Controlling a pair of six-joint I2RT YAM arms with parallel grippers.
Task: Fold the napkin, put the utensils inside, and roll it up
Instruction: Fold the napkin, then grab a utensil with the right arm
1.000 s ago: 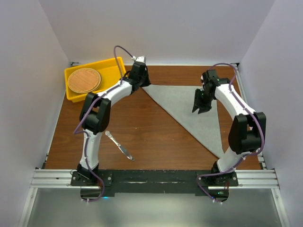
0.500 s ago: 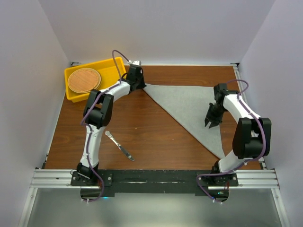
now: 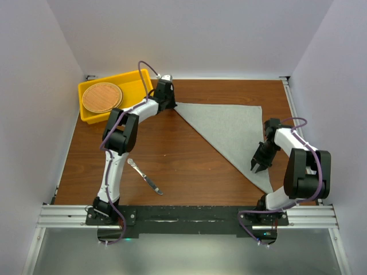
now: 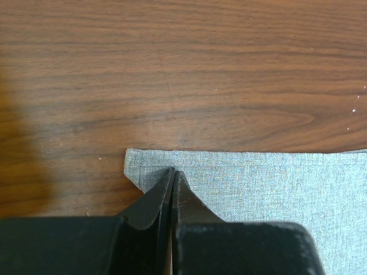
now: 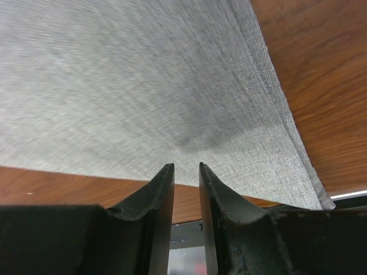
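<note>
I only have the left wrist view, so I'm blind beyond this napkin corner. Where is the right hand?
Observer: The right hand hangs over the napkin's diagonal edge, toward its near-right point, fingers slightly apart, holding nothing.
Operator: What shape is the napkin in?
Observer: It lies flat as a triangle.
Operator: Any utensils on it?
Observer: None. A knife lies on bare table, well apart from the cloth.

One napkin [image 3: 229,126], one knife [image 3: 144,176], one yellow tray [image 3: 135,86], one woven disc [image 3: 102,97].
</note>
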